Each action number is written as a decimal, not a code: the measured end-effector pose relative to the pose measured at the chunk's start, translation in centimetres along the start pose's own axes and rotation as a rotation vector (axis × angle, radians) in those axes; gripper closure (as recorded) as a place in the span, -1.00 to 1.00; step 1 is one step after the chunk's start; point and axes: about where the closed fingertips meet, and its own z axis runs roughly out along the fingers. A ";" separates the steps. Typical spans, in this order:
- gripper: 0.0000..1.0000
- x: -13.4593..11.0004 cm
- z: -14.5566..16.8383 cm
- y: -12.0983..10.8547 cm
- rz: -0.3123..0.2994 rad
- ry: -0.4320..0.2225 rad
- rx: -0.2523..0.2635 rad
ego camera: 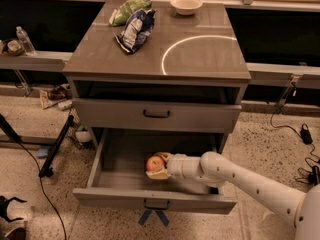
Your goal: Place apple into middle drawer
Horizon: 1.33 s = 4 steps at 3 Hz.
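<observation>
The apple (154, 163) is round and red-orange, inside the open middle drawer (115, 184) near its centre. My gripper (157, 165) reaches in from the right on a white arm and its cream fingers are opening around the apple, one above and one below. The apple sits low over the drawer floor; I cannot tell whether it touches it. The drawer is pulled out wide, with its dark handle at front centre.
A closed drawer front (156, 115) sits above the open one. On the cabinet top lie a blue-and-white chip bag (134, 29), a green bag (127, 9) and a cream bowl (186, 5). Cables and a black stand lie on the floor to the left.
</observation>
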 end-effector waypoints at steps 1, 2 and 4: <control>-0.42 1.9 1.6 0.3 0.004 0.032 -0.005; -0.89 2.8 2.2 0.6 0.014 0.054 -0.009; -0.35 0.5 -0.7 -0.6 0.141 0.037 -0.019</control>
